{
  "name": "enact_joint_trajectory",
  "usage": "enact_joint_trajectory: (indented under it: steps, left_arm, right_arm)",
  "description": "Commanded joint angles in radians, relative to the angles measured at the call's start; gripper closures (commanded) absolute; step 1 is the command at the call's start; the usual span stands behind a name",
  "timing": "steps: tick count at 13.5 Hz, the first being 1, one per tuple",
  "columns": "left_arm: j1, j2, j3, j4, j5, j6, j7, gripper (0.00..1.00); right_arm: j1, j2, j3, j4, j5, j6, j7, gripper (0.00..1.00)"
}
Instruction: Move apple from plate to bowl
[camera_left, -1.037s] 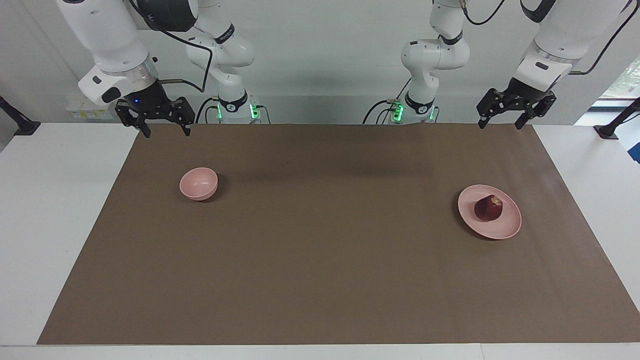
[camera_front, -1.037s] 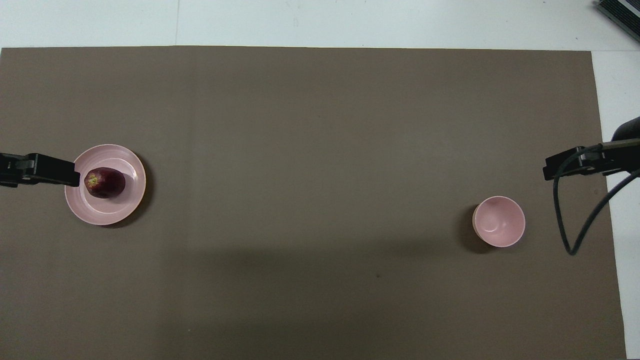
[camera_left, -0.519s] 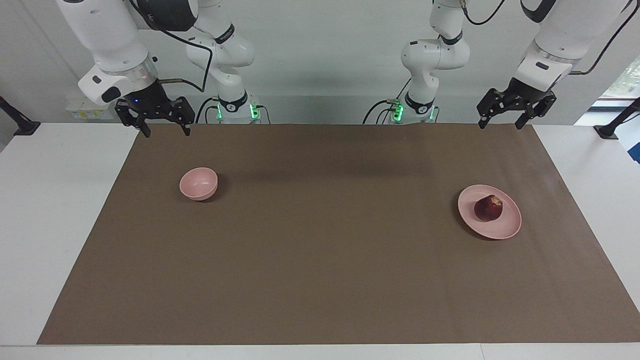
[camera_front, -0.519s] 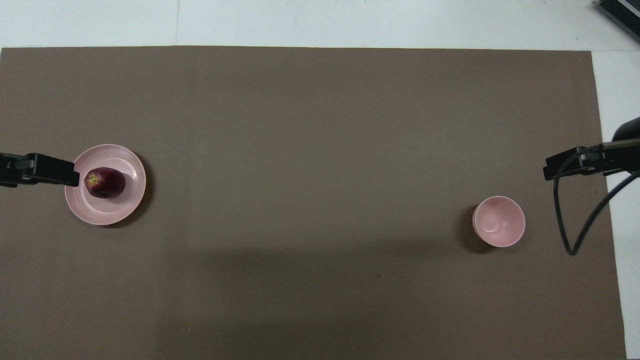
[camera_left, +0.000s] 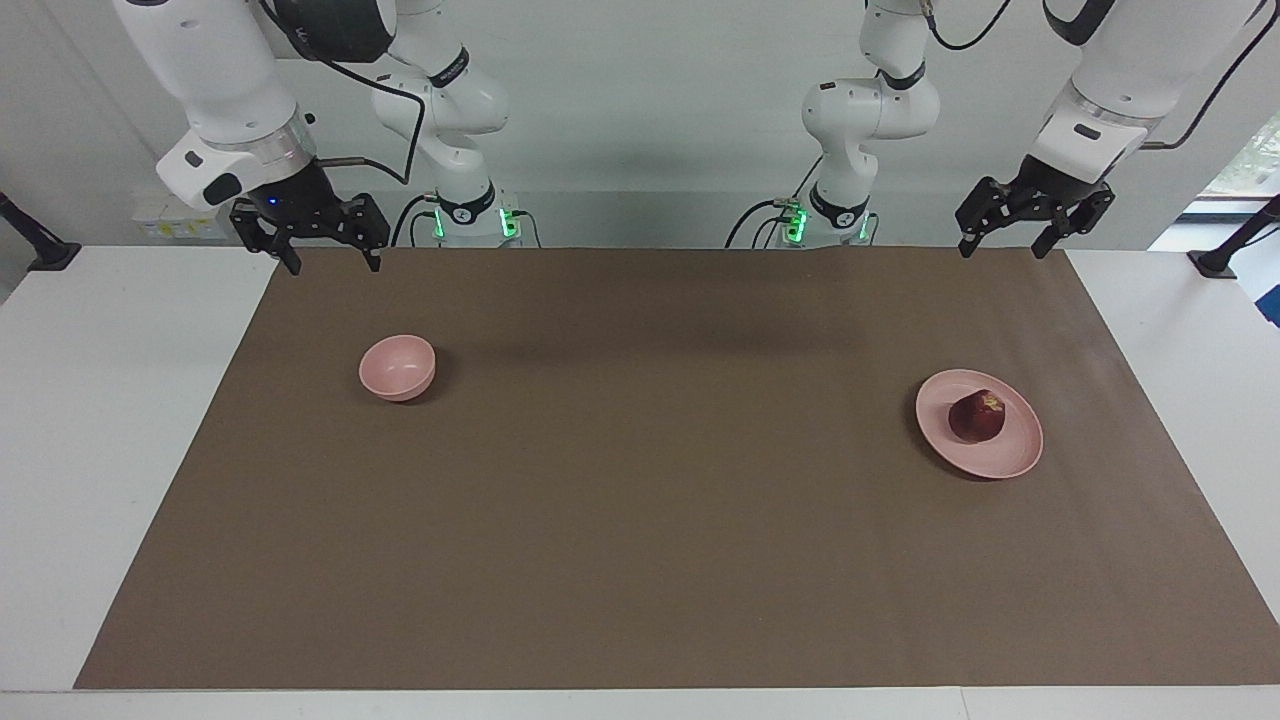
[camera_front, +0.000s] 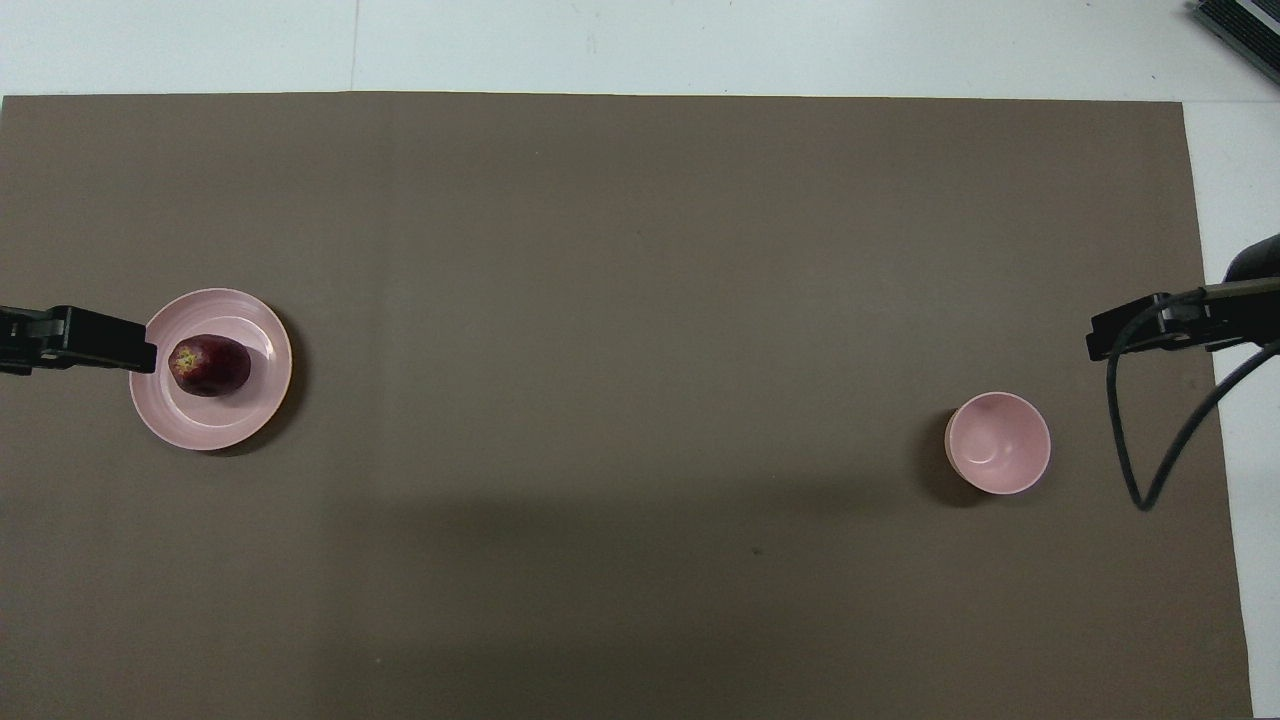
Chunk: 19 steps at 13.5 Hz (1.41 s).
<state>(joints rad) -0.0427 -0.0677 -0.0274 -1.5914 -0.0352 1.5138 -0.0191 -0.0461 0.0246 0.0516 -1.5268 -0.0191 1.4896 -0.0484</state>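
Round glossy apple (camera_left: 977, 416) on flat plate (camera_left: 1014, 455)

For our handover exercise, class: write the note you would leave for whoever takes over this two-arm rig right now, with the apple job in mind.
Left gripper: open, empty, raised about midway between the long edges of the brown mat at the left arm's end.
Right gripper: open, empty, raised about midway between the mat's long edges at the right arm's end.
Apple: lies on the plate, toward the left arm's end.
Bowl: empty, upright, toward the right arm's end.
Done: nothing; the apple is untouched.
Left: grasp the apple, lift it off the plate, carry it along the table, release it in the bowl.
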Motion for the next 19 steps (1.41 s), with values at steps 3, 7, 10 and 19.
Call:
enact_joint_trajectory:
  steps: [3,7,10,19]
  left_arm:
    - [0.009,-0.024,-0.005,-0.015,-0.008,-0.052,-0.012,0.00]
    - [0.043,-0.023,-0.002,-0.028,-0.012,-0.012,0.004,0.00]
    - [0.034,-0.009,-0.002,-0.085,-0.012,0.084,0.001,0.00]
    - [0.170,0.115,-0.002,-0.211,-0.012,0.399,0.137,0.00]
  right_arm:
    - [-0.011,-0.025,0.002,-0.027,0.018,0.001,-0.015,0.00]
    - [-0.012,-0.025,0.002,-0.027,0.018,0.003,-0.013,0.00]
    - [-0.011,-0.025,0.002,-0.027,0.018,0.001,-0.015,0.00]
    - [-0.012,-0.037,0.005,-0.033,0.021,0.001,0.019,0.00]
